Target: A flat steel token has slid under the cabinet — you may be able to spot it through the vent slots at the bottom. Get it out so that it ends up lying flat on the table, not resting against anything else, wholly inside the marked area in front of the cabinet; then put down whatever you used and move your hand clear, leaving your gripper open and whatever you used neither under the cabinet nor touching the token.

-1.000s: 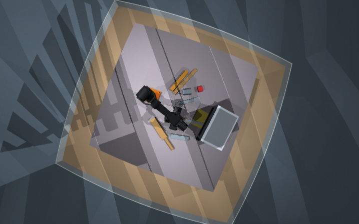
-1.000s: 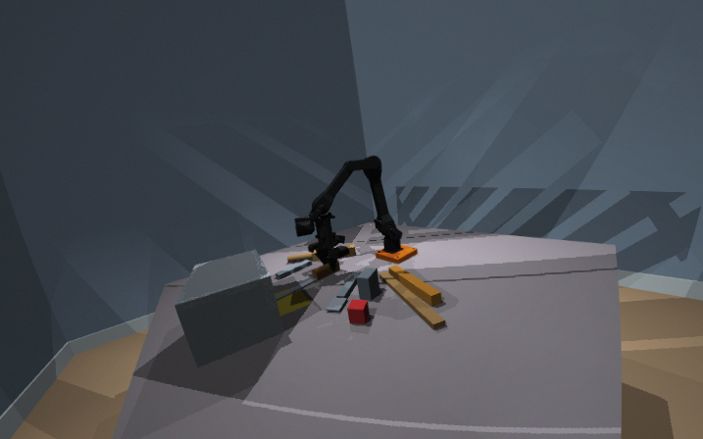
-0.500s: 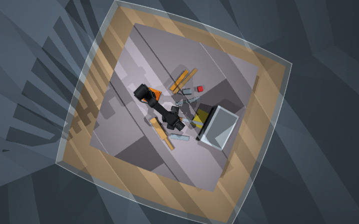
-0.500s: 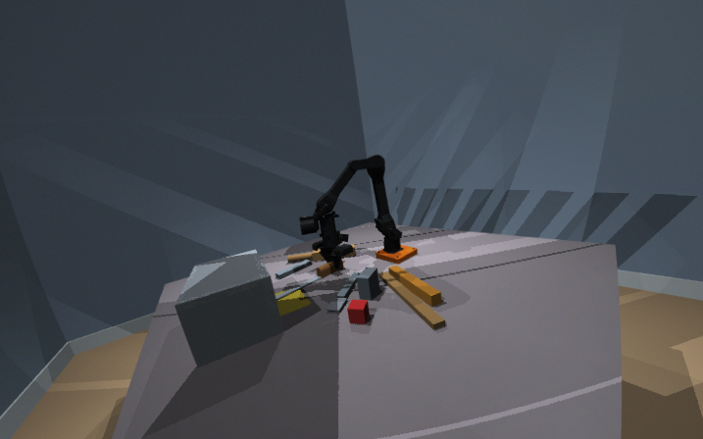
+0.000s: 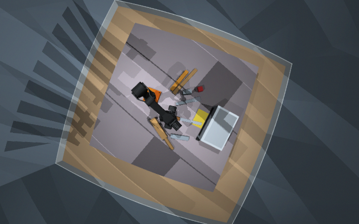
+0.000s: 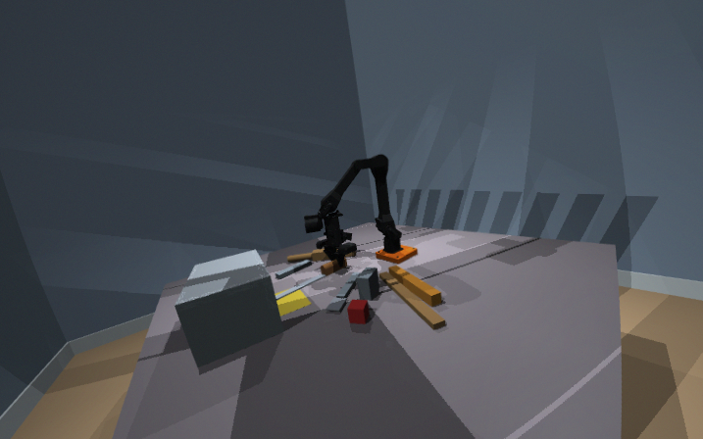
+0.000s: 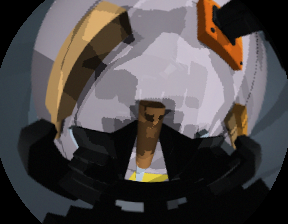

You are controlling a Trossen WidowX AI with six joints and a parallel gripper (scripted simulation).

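My gripper (image 5: 177,118) (image 6: 337,264) (image 7: 148,123) is shut on the brown round handle (image 7: 151,125) of a tool, low near the table. The tool's thin grey blade (image 5: 187,121) (image 6: 304,284) (image 7: 140,173) points toward the cabinet (image 5: 220,128) (image 6: 227,321) and reaches across the yellow marked area (image 5: 201,113) (image 6: 294,303) (image 7: 156,177). In the top view its tip appears just short of the cabinet's dark front edge. I cannot tell whether the blade touches the table. The steel token is not visible in any view; the space under the cabinet is hidden.
A wooden paddle (image 5: 158,129) (image 7: 90,30) and a grey strip (image 5: 179,137) (image 6: 293,268) lie on one side. On the other are grey flat pieces (image 5: 185,102), a grey block (image 5: 187,91) (image 6: 367,284), a red cube (image 5: 200,89) (image 6: 358,312) and two long bars (image 5: 179,80) (image 5: 192,74).
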